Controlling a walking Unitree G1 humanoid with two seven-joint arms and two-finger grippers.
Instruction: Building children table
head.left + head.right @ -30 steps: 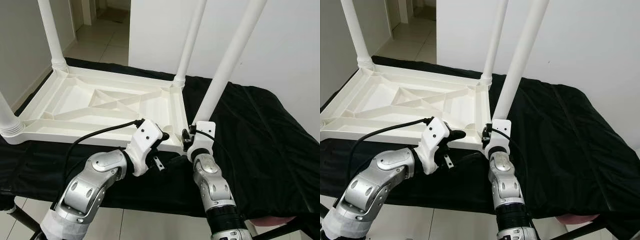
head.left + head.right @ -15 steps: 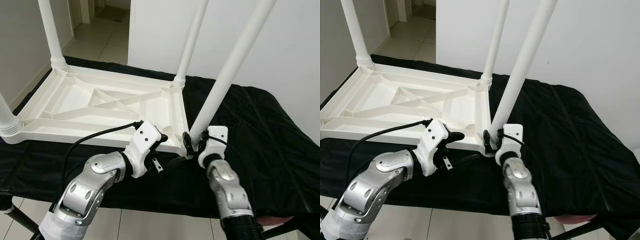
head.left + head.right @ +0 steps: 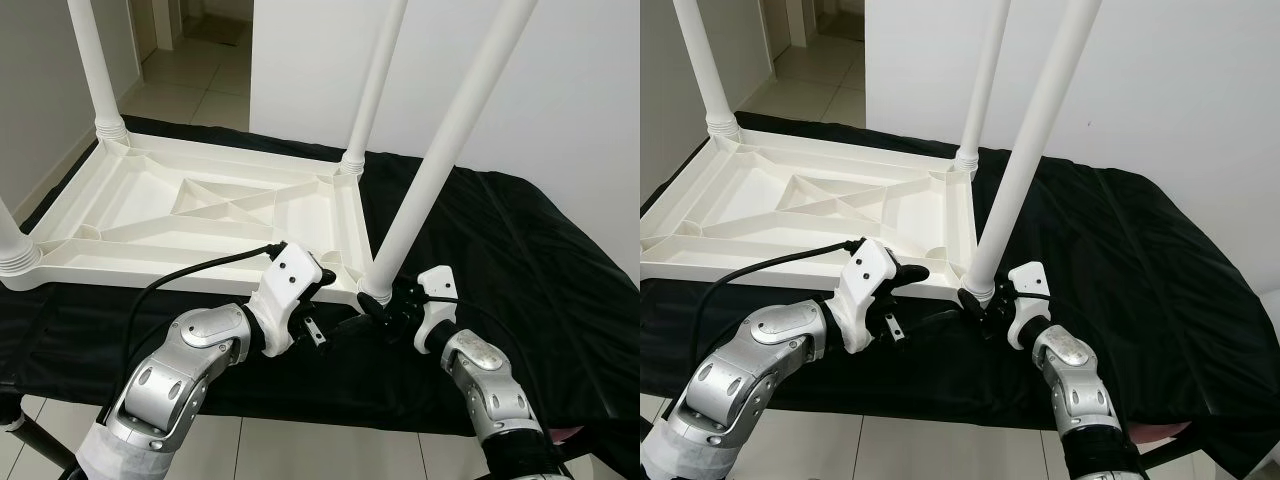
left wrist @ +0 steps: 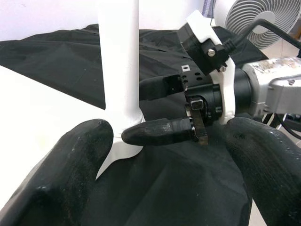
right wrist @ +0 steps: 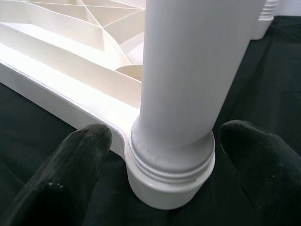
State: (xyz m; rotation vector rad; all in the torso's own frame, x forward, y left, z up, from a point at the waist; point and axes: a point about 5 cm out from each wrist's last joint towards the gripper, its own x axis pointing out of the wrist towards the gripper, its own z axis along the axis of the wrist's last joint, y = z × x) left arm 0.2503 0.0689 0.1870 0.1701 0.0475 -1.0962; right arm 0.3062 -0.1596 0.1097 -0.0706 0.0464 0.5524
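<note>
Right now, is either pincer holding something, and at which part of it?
Nothing is clamped. The right pincer is open astride the threaded base of the near white plastic table leg, without closing on it. The left pincer is open beside the white tabletop's corner.

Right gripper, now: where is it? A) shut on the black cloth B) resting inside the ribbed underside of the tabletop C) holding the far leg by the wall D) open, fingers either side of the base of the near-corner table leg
D: the right gripper is open, with a finger on each side of the leg at its socket.
</note>
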